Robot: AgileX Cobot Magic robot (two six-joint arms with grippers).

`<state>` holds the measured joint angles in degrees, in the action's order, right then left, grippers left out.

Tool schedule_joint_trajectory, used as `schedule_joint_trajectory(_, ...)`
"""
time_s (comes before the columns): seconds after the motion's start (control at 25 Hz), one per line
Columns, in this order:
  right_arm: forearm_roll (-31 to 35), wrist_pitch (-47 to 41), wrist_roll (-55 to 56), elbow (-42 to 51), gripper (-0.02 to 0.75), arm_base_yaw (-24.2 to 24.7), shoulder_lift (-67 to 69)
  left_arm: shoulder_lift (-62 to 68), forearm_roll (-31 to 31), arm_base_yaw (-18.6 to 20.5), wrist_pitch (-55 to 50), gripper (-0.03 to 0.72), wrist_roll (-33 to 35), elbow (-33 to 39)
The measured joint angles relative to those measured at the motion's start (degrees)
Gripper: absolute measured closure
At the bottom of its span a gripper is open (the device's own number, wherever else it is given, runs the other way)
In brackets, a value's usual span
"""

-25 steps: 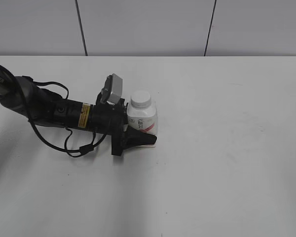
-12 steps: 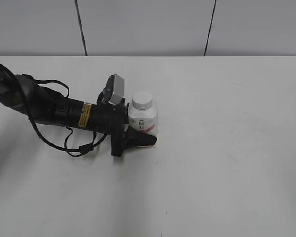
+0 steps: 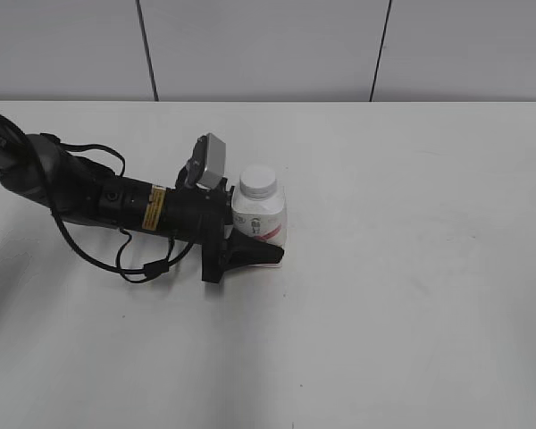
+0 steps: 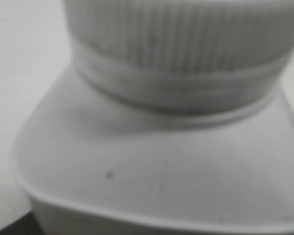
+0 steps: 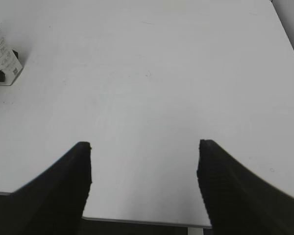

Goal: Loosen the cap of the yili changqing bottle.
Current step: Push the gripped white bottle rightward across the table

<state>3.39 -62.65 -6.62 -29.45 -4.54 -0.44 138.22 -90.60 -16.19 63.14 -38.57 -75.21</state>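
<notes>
While left gripper [image 3: 255,241] clamps yili changqing bottle [image 3: 261,220] (cap [image 3: 256,181] on), right gripper [image 5: 144,169] spread wide

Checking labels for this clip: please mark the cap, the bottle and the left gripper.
cap [image 3: 257,180], exterior view, on its flat top.
bottle [image 3: 266,218], exterior view, on the labelled front face.
left gripper [image 3: 255,251], exterior view, on the black finger against the bottle's lower front.

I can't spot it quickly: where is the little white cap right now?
In the exterior view the cap sits atop the bottle, left of the table's middle, with the left claw around the bottle's lower body.
</notes>
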Motion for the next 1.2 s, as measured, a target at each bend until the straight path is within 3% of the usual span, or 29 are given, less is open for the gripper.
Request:
schedule_joint_trajectory(0.32, 3.8, 1.5, 2.9, -0.5, 0.204, 0.0, 7.0, 0.0, 0.0, 0.0, 0.0, 0.27, 0.0, 0.0)
schedule_joint_trajectory(0.68, 11.8, 12.4, 3.4, -0.8, 0.204, 0.0, 18.5, 0.0, 0.0, 0.0, 0.0, 0.27, -0.1, 0.0)
schedule_joint_trajectory(0.88, 10.6, 10.9, 3.7, -4.1, 0.206, 0.0, 27.8, 0.0, -0.1, 0.0, 0.0, 0.27, -0.2, 0.0)
schedule_joint_trajectory(1.2, 11.1, 3.5, 6.6, -17.7, 0.292, 0.0, 45.6, 0.0, -0.2, 0.0, 0.0, 0.27, 0.0, 0.0)
